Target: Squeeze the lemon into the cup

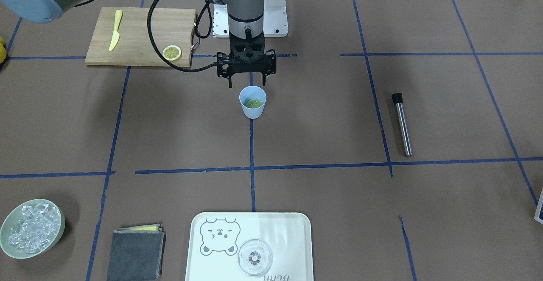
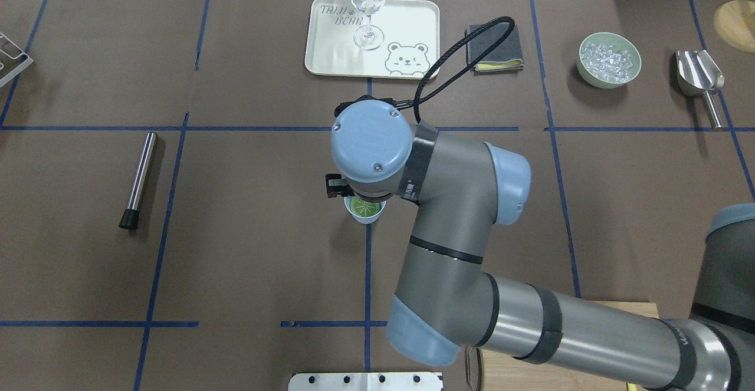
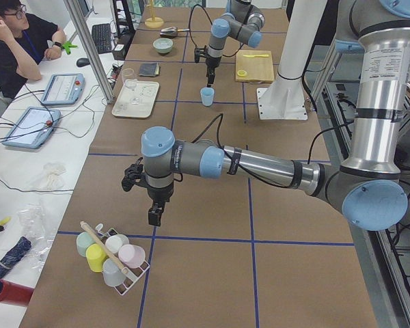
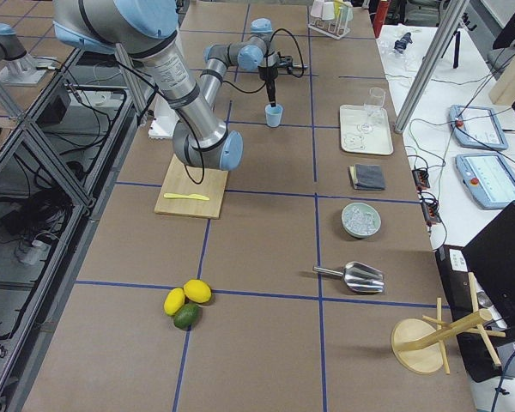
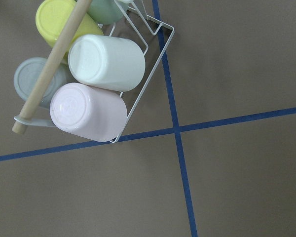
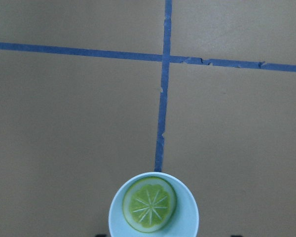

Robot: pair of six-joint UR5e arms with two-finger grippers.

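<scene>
As the right gripper (image 1: 247, 82) hangs spread apart above it, the smooth tapered light-blue cup (image 1: 253, 112) stands upright on the tabletop (image 1: 169, 137), a thin round lemon slice (image 1: 254, 102) face-up inside; the left gripper (image 3: 154, 215) cannot be judged.

Brown paper covers the table (image 1: 322, 115), gridded with blue tape lines (image 1: 251, 145); one runs directly beneath the right gripper (image 1: 248, 82). Beyond the gripper, past the table's far edge, a white desk (image 3: 14, 171) holds two tablets (image 3: 61, 87) under even light.
</scene>
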